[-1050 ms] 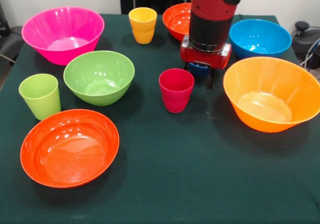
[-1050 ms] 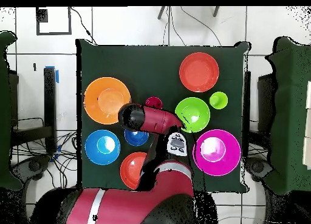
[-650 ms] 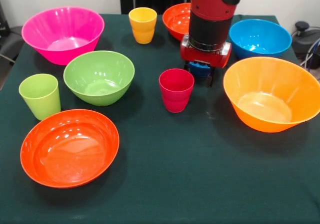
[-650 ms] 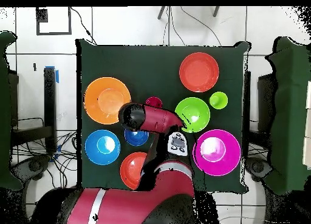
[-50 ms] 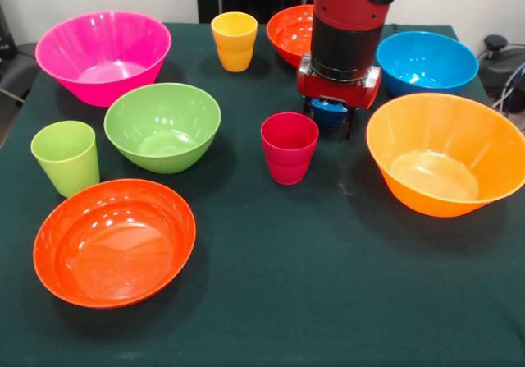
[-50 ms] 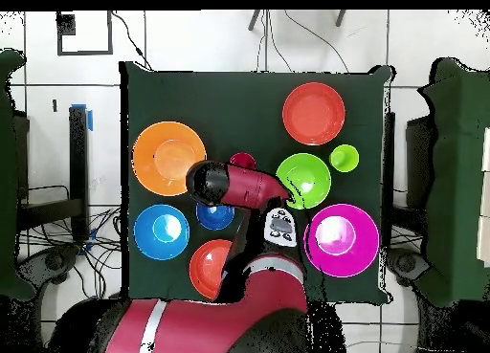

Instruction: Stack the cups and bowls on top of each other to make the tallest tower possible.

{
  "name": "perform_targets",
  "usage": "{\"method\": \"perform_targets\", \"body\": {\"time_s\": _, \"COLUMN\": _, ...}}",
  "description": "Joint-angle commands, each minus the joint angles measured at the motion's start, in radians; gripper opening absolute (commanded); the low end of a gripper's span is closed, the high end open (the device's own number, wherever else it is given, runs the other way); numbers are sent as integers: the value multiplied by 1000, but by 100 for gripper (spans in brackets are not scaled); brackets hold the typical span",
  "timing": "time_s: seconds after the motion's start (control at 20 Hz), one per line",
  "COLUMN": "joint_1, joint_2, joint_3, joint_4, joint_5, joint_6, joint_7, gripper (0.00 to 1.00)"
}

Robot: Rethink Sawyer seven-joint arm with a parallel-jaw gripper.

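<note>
Dark green cloth (image 5: 328,301) spread over the tabletop, hanging at the corners in the overhead view. White tiled floor (image 6: 211,43) all round, crossed by loose black cables (image 6: 287,48), with a black square outline (image 6: 84,33) marked on it near one corner and a strip of blue tape (image 6: 90,118) just beside one edge of the cloth. Dark green cloth-covered tables (image 6: 450,177) off both sides, details too ragged to tell.
</note>
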Motion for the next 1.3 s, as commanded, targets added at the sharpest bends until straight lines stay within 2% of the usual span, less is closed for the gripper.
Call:
{"method": "perform_targets", "body": {"time_s": 0.05, "joint_1": 6, "joint_2": -42, "joint_3": 77, "joint_4": -26, "joint_5": 12, "joint_6": 122, "joint_7": 105, "gripper": 100}}
{"method": "perform_targets", "body": {"time_s": 0.3, "joint_1": 31, "joint_2": -72, "joint_3": 44, "joint_4": -55, "joint_5": 4, "joint_6": 196, "joint_7": 111, "gripper": 100}}
{"method": "perform_targets", "body": {"time_s": 0.8, "joint_1": 54, "joint_2": -46, "joint_3": 3, "joint_4": -200, "joint_5": -5, "joint_6": 330, "joint_7": 125, "gripper": 100}}
{"method": "perform_targets", "body": {"time_s": 1.3, "joint_1": 49, "joint_2": 0, "joint_3": 5, "joint_4": -270, "joint_5": -5, "joint_6": 336, "joint_7": 127, "gripper": 100}}
